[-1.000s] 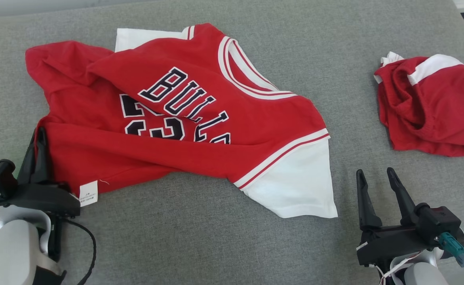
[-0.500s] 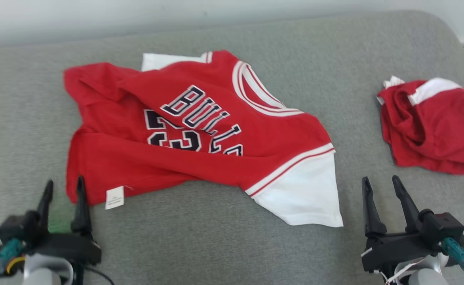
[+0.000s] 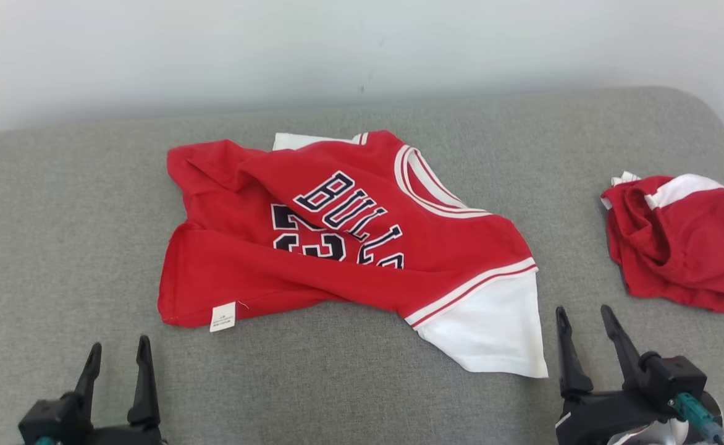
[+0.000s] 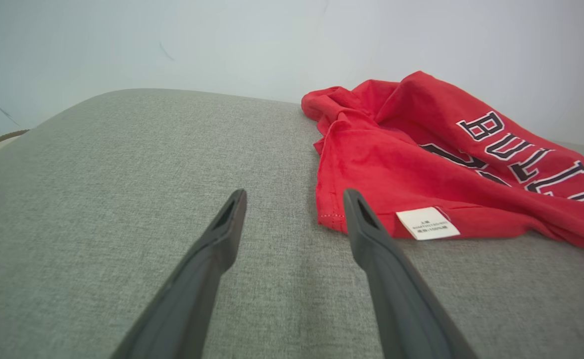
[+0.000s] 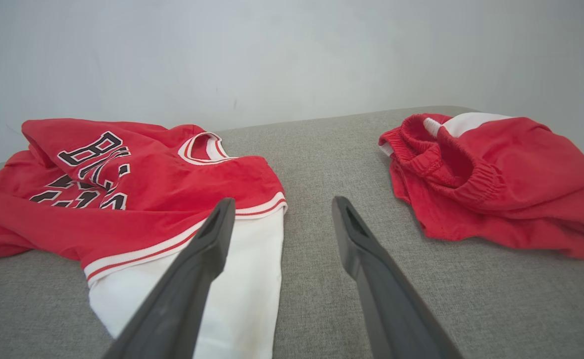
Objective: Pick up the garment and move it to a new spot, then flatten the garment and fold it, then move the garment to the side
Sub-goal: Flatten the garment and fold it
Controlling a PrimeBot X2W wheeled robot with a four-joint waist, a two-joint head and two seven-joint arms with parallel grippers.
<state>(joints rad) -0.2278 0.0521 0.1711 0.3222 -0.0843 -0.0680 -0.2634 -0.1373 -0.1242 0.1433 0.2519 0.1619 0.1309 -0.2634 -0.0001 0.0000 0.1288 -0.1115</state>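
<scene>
Red jersey [image 3: 337,247] laid rumpled on cushion [image 3: 59,216], just ahead of left gripper [image 3: 120,343] and right gripper [image 3: 583,309] | both spread wide, nothing gripped | flattening, folding, side move judged left to be done

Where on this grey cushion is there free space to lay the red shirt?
Widest: the bare grey fabric cushion left of the crumpled red-and-white basketball shirt. Also the gap between its white sleeve and the bunched red shorts, and the front strip before the left pincer. The middle is crowded.
</scene>
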